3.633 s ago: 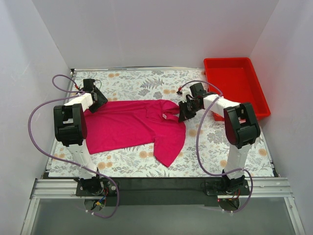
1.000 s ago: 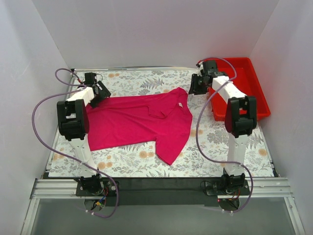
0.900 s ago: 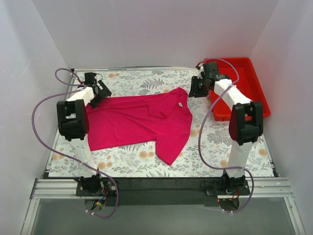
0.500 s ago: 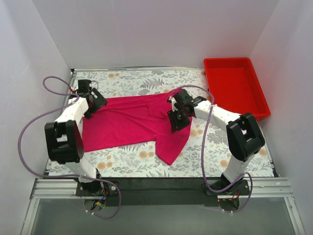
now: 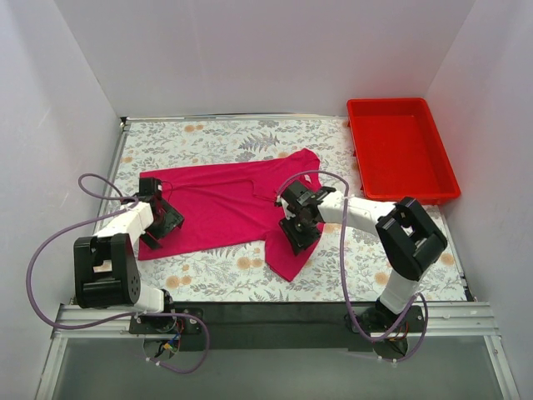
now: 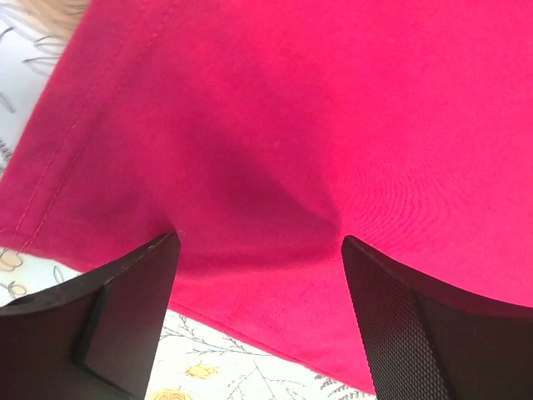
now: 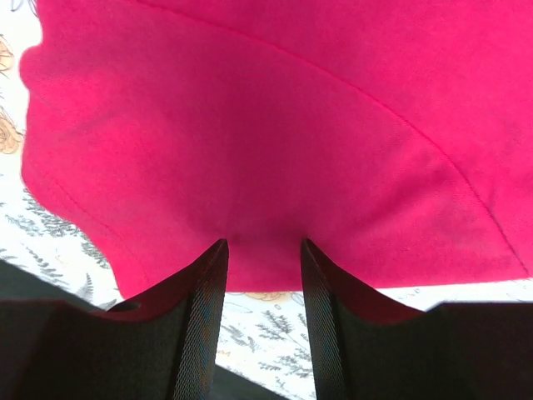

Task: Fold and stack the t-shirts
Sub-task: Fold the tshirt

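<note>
The magenta t-shirt (image 5: pixel 225 204) lay spread flat across the middle of the table (image 5: pixel 208 137), with its hem toward the left edge, its collar toward the right edge and one sleeve pointing at the near edge. The left gripper (image 5: pixel 164 223) sat at the shirt's near-left hem corner, jaws spread wide and released, tips down on the cloth. The right gripper (image 5: pixel 297 229) rested on the near sleeve, jaws parted narrowly, cloth showing between them, not clenched. A red bin (image 5: pixel 400 146) stood in the far right corner, apart from the shirt.
</note>
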Robot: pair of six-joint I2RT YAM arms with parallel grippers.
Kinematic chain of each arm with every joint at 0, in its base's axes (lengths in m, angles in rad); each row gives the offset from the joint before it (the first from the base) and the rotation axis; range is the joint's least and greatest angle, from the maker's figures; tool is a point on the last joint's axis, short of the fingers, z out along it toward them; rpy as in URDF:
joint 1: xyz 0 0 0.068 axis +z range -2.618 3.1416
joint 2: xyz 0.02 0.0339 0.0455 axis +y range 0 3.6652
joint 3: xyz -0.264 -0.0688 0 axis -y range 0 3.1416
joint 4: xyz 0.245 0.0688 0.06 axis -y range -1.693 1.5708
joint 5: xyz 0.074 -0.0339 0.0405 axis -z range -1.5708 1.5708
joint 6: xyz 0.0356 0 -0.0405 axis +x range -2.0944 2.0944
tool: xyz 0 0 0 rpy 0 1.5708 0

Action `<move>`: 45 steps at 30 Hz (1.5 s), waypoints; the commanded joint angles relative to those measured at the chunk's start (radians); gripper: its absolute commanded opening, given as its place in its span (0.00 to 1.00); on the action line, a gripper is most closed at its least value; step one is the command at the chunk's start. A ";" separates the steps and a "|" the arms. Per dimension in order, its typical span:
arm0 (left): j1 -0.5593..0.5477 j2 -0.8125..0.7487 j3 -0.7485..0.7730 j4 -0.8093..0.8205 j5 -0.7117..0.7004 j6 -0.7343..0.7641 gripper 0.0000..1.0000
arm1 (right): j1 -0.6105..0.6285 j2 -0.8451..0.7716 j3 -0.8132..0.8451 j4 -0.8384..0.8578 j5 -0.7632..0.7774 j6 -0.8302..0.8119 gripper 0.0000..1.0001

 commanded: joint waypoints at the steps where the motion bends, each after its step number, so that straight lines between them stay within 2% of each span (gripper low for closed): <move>1: 0.013 -0.004 -0.022 -0.080 -0.060 -0.042 0.73 | 0.003 -0.054 -0.055 -0.047 0.043 0.023 0.41; 6: 0.014 -0.028 0.001 -0.128 -0.040 -0.084 0.71 | 0.003 -0.087 -0.129 -0.104 0.058 0.026 0.41; 11: 0.018 0.004 0.067 -0.180 -0.052 -0.059 0.70 | 0.003 -0.107 -0.118 -0.166 0.061 0.020 0.41; 15: 0.018 -0.034 0.125 -0.197 -0.060 -0.023 0.74 | -0.012 -0.130 0.045 -0.220 0.095 0.017 0.42; 18: 0.016 -0.076 0.159 -0.172 -0.028 0.013 0.79 | -0.042 -0.122 0.156 -0.222 0.141 0.029 0.46; 21: 0.016 -0.122 0.171 -0.143 0.009 0.043 0.81 | -0.078 -0.058 0.320 -0.217 0.184 0.037 0.47; 25: 0.018 -0.171 0.162 -0.102 0.008 0.097 0.82 | -0.112 0.121 0.529 -0.219 0.243 0.029 0.46; 29: 0.014 -0.241 0.078 -0.034 -0.020 0.123 0.82 | -0.118 0.269 0.745 -0.196 0.294 0.060 0.45; 32: 0.016 -0.275 0.008 0.021 0.014 0.116 0.81 | -0.117 0.378 0.852 -0.194 0.316 0.068 0.44; 36: 0.011 -0.298 -0.054 0.085 0.057 0.117 0.81 | -0.118 0.474 0.903 -0.190 0.323 0.082 0.44; 45: -0.016 -0.326 -0.138 0.148 0.080 0.111 0.80 | -0.115 0.530 0.863 -0.162 0.334 0.125 0.43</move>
